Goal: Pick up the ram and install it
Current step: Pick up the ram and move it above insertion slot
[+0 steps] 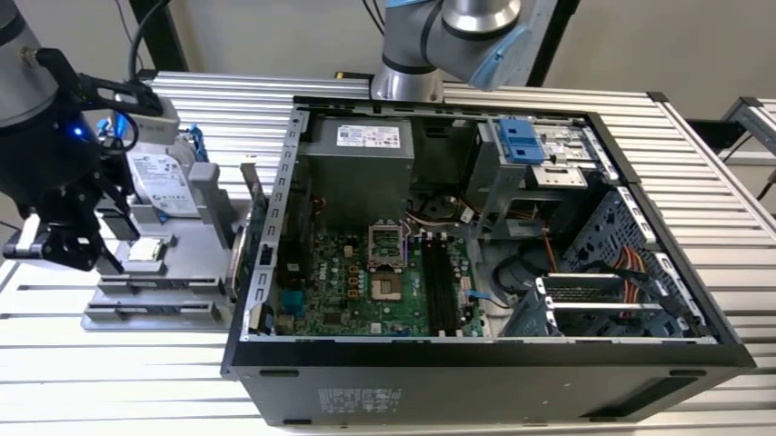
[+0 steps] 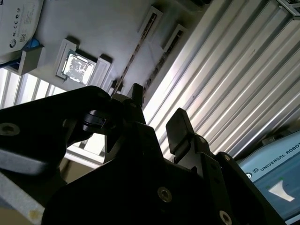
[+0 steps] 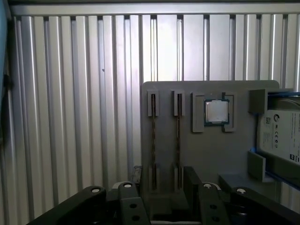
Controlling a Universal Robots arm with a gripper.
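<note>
Black claw (image 3: 164,185) first: its fingers (image 3: 191,183) stand wide apart and hold nothing. It hangs over the grey tray (image 3: 211,154), at the end where the slots are. In those slots two thin sticks stand on edge, side by side: the ram (image 3: 177,136) and its twin (image 3: 153,136). In the first wrist view both line up with the gap between the fingers, and neither is touched. I cannot tell which one the claw is after. On the tray, just beside the sticks, sits a square silver chip (image 3: 216,112), and past that the hard drive (image 3: 281,136). The open computer case (image 1: 485,350) stands beside the tray, on the exterior view's right. I think the ram is light and stiff, but thin and easy to break. It looks best to pinch it gently on its two flat sides, near the middle of the top edge.
</note>
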